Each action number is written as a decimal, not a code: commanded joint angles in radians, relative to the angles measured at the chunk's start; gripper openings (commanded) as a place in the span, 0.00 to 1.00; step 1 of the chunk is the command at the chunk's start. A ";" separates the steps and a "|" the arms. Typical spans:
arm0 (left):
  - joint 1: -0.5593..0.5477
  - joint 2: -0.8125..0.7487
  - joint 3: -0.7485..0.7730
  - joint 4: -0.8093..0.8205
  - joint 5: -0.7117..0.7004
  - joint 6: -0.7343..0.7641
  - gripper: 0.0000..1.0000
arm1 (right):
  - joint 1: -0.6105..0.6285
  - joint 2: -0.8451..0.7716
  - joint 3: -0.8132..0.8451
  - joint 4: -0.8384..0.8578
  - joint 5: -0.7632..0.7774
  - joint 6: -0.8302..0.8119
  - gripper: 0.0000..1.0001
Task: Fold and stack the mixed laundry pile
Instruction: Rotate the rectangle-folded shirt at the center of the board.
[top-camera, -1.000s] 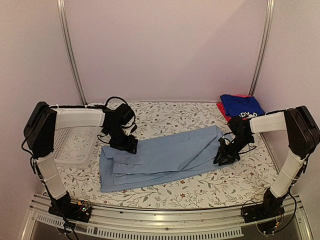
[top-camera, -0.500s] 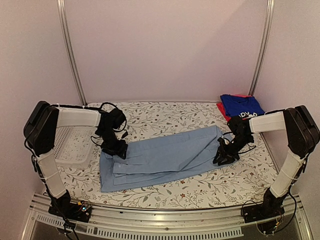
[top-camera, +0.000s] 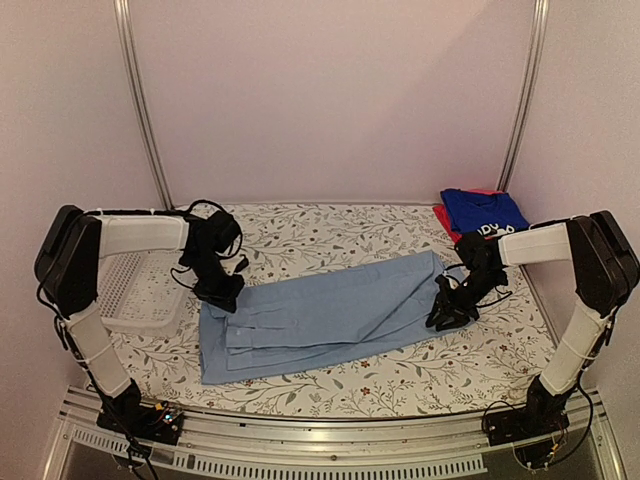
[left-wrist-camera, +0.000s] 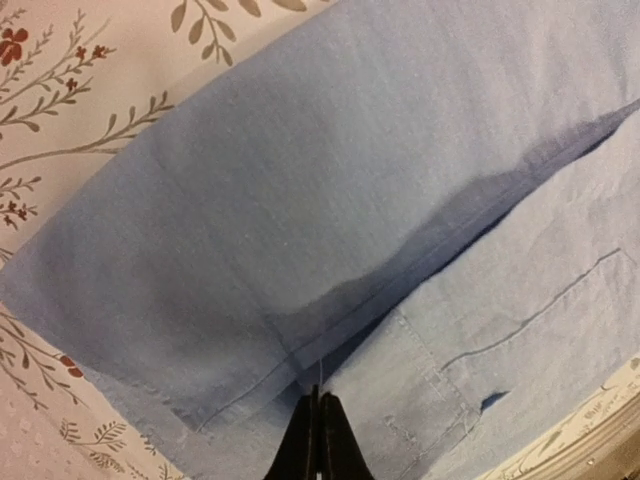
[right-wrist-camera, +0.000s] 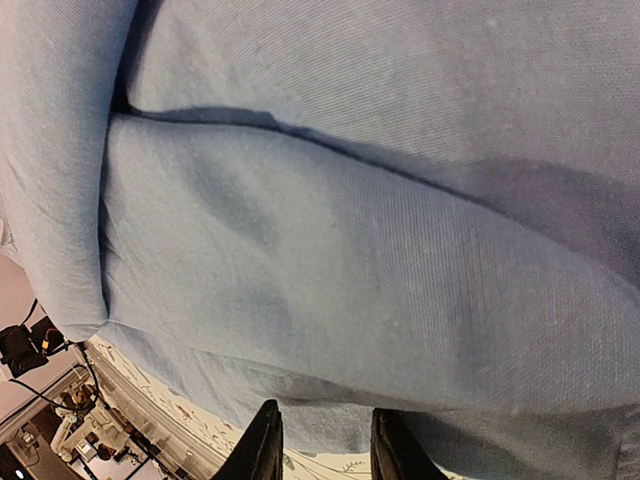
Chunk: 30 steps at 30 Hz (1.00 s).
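Top view alone shows the royal-blue shirt (top-camera: 483, 210), far right. Left gripper (left-wrist-camera: 317, 410) fingers pressed together at the light-blue shirt's (left-wrist-camera: 330, 200) hem. Right gripper (right-wrist-camera: 327, 412) fingers apart, cloth just beyond.

2 matching black-and-white arms, each with a black 2-finger hand.

The left arm (top-camera: 140, 235) and right arm (top-camera: 535, 243) each had 2 long links wrapped in white, ribbed-looking covers, joined by a bulky black elbow housing (top-camera: 68, 255) with rounded corners. Each wrist section was matte black, and thin black cables (top-camera: 212, 208) looped loosely around it. Each black base (top-camera: 150, 418) carried small coloured wiring. The left hand (top-camera: 222, 298) and right hand (top-camera: 443, 318) were black all over. Up close, the left hand's fingers (left-wrist-camera: 308, 445) were slim, dark and tapered. The right hand's fingers (right-wrist-camera: 262, 445) were black, smooth and slightly glossy with rounded edges.
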 joint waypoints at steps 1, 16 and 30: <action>0.039 -0.030 -0.024 -0.009 -0.054 -0.023 0.00 | -0.001 0.026 -0.021 0.041 0.043 -0.006 0.31; 0.090 -0.011 0.049 0.026 -0.087 -0.036 0.70 | 0.000 0.083 0.053 0.045 0.105 -0.018 0.31; 0.092 0.259 0.275 0.079 0.003 0.015 0.76 | -0.018 0.535 0.727 -0.132 0.348 -0.161 0.31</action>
